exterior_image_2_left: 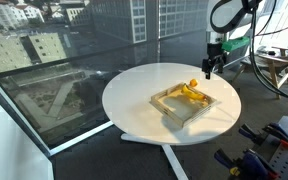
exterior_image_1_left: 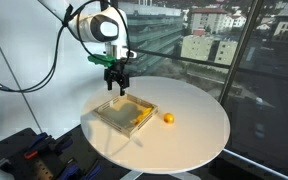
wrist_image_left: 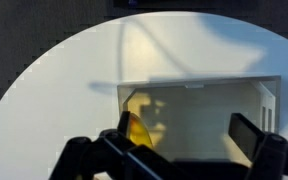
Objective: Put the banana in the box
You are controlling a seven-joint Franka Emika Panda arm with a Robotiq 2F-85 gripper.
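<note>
The yellow banana [exterior_image_2_left: 191, 94] lies inside the shallow tan box [exterior_image_2_left: 172, 107] on the round white table. In the wrist view the banana [wrist_image_left: 138, 131] shows at the box's left side, partly hidden behind my left finger, with the box floor [wrist_image_left: 204, 115] filling the space between the fingers. My gripper [wrist_image_left: 189, 140] is open and empty. In both exterior views it hangs above the box's edge nearest the arm [exterior_image_1_left: 115, 76] [exterior_image_2_left: 212, 68], apart from the banana. The box also shows below the gripper [exterior_image_1_left: 117, 113].
A small round orange fruit [exterior_image_1_left: 169, 118] sits on the white table [exterior_image_1_left: 199, 130] just beside the box. Large windows stand behind the table. Cables hang from the arm, and dark equipment [exterior_image_1_left: 29, 150] stands near the table.
</note>
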